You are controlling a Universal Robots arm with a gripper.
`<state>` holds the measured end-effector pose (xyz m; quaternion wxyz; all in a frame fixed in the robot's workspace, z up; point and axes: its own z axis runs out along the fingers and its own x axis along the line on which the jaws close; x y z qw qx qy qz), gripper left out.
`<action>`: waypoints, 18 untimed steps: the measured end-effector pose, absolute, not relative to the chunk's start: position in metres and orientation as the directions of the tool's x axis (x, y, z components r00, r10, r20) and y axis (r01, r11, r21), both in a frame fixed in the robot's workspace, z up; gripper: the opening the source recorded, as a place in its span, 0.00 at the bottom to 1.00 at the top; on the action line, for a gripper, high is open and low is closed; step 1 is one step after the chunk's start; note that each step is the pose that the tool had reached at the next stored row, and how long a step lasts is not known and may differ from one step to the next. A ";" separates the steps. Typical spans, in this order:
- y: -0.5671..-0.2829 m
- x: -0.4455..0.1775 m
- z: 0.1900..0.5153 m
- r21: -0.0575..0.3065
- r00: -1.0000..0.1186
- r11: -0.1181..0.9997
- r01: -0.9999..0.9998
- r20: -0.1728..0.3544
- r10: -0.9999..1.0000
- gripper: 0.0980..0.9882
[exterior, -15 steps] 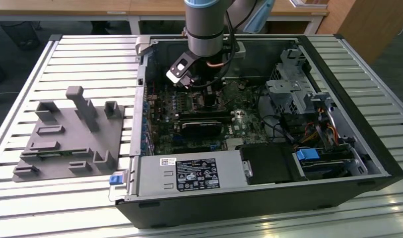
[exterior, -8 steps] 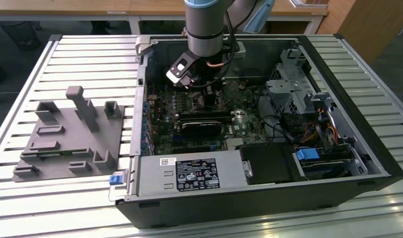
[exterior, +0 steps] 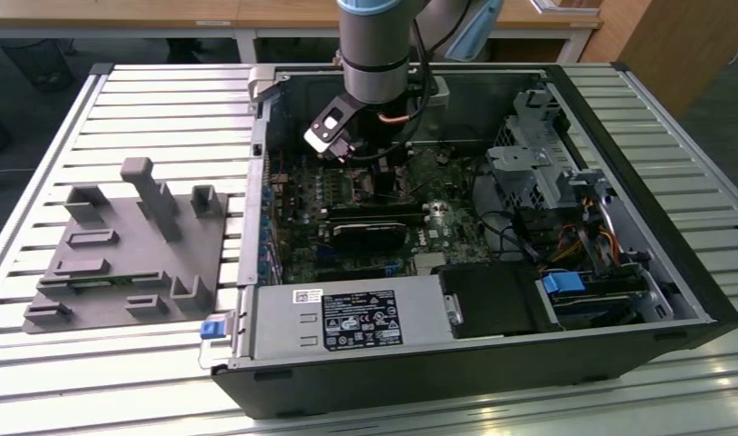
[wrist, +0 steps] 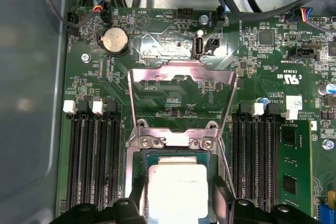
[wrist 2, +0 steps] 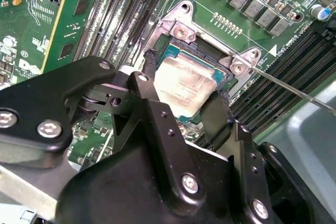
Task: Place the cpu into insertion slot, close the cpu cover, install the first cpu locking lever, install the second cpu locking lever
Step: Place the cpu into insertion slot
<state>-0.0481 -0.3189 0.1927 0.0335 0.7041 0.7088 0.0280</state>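
Observation:
The cpu (wrist 2: 186, 82) (wrist: 178, 190), a flat square chip with a dull silvery top, lies level in the insertion slot (wrist 2: 178, 24) (wrist: 173, 140). My gripper (wrist 2: 184, 85) (wrist: 177, 200) is down over it. Its two black fingers (wrist 2: 149, 66) sit at opposite edges of the chip, but it is open, not shut on the cpu. The cpu cover (wrist: 181, 74), a thin silvery frame, stands swung up and open at the socket's hinge side. A thin wire locking lever (wrist 2: 294, 90) sticks out unlatched beside the socket. In the exterior view the gripper (exterior: 372, 174) reaches down into the open computer case.
Long black memory slots (wrist: 94, 156) (wrist: 257, 156) flank the socket. Cables (wrist: 262, 3) run along the board's edge and the grey case wall (wrist: 31, 103) is close. A power supply (exterior: 344, 318), drive cage (exterior: 539, 163) and a grey fixture (exterior: 126, 245) on the slatted table show in the exterior view.

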 end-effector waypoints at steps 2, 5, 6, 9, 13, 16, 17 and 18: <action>-0.318 -0.048 0.192 0.087 -0.006 0.007 0.996 -0.006 1.000 0.58; -0.317 -0.048 0.192 0.087 -0.007 0.007 0.996 -0.002 1.000 0.58; -0.317 -0.048 0.192 0.087 -0.006 0.006 0.996 -0.001 1.000 0.58; -0.317 -0.048 0.192 0.087 -0.006 0.006 0.996 0.000 1.000 0.58; -0.317 -0.048 0.192 0.087 -0.006 0.006 0.996 0.000 1.000 0.58; -0.317 -0.048 0.192 0.087 -0.006 0.006 0.996 0.000 1.000 0.58; -0.317 -0.048 0.192 0.087 -0.006 0.006 0.996 0.000 1.000 0.58; -0.317 -0.048 0.192 0.087 -0.006 0.006 0.996 0.000 1.000 0.58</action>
